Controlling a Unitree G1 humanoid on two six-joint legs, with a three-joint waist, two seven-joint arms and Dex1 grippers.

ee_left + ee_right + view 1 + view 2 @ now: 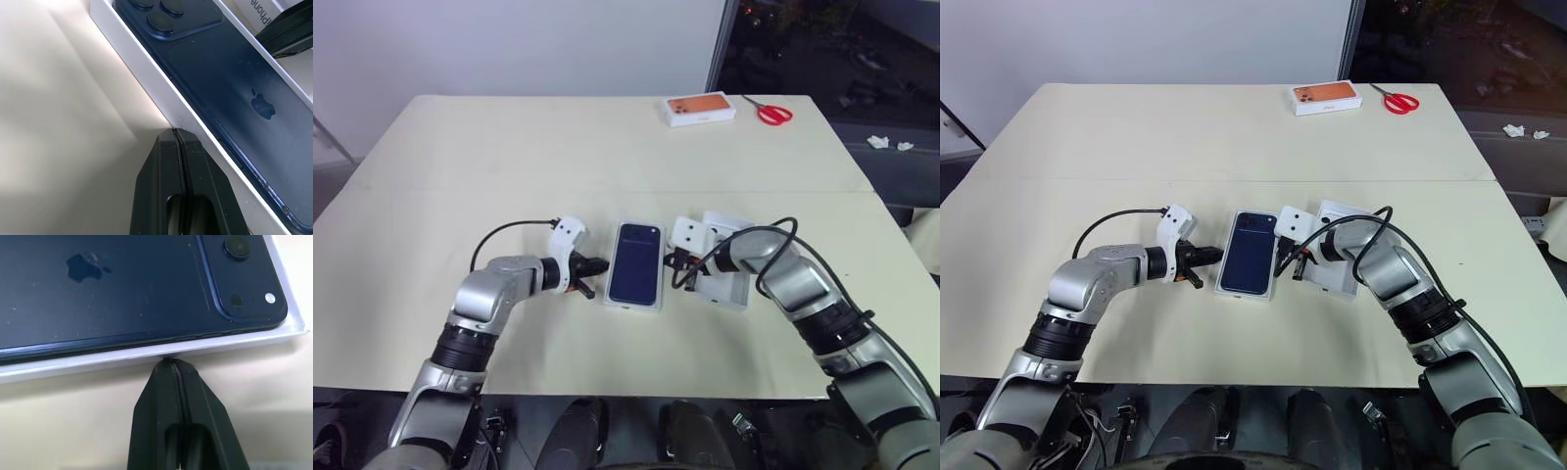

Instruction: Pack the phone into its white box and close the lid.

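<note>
Cream table (509, 166) (two boards joined) beneath a white wall (509, 39).

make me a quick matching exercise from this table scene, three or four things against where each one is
Things:
1. phone
2. scissors
3. orange-topped box
4. lid

Places:
A. far edge of the table, red handles
B. under the right arm, beside the white box
C. lying back-up in the white box
D. far side, just left of the scissors

Pairs: 1-C, 2-A, 3-D, 4-B
</note>
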